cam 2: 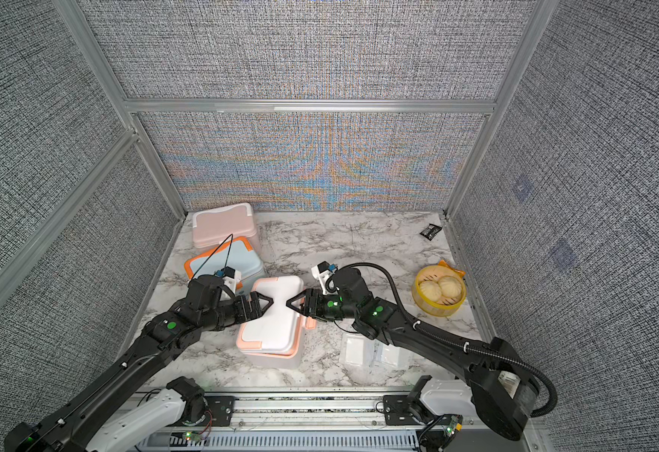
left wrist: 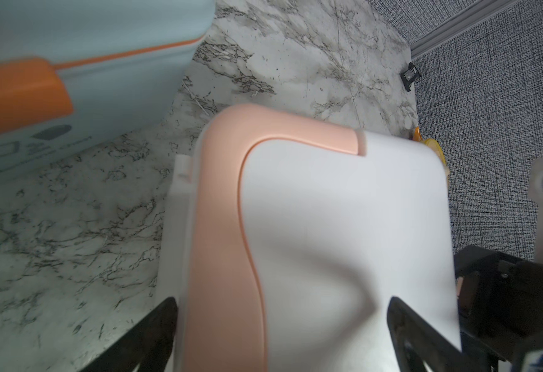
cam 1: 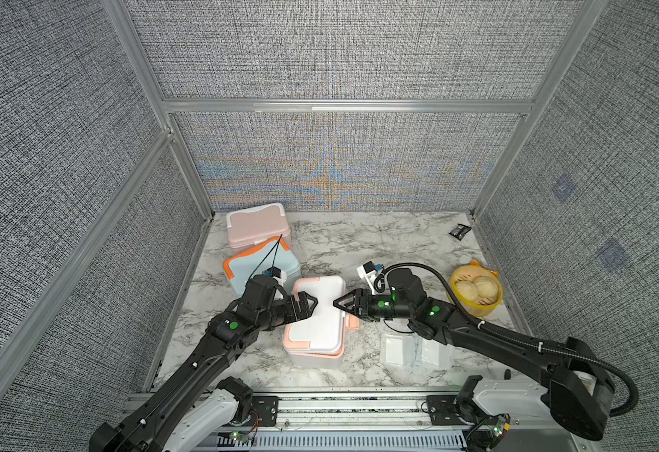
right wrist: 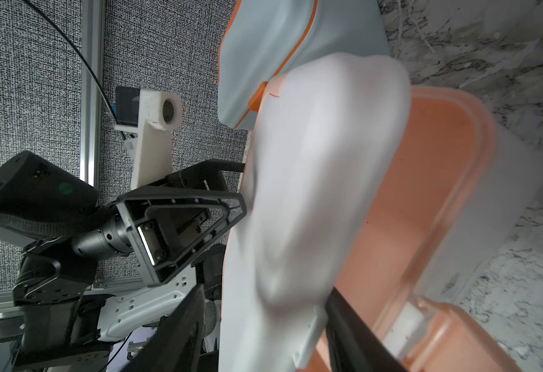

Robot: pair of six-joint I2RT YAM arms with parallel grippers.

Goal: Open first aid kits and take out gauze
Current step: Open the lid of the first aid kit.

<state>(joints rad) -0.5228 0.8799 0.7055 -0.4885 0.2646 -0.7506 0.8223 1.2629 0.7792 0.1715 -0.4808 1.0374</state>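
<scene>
Your left gripper (cam 1: 312,302) has its jaws spread wide astride the left edge of the white-and-peach kit's lid (cam 1: 322,313), clamping nothing. Your right gripper (cam 1: 339,302) is part open at the lid's right edge, and the right wrist view shows the lid ajar on the peach box (right wrist: 450,199). That kit stands mid-worktop (cam 1: 378,242). The blue kit (cam 1: 242,270) and pink kit (cam 1: 255,225) sit closed at far left. Two gauze packets (cam 1: 396,350) lie just right of the open kit, under your right arm.
</scene>
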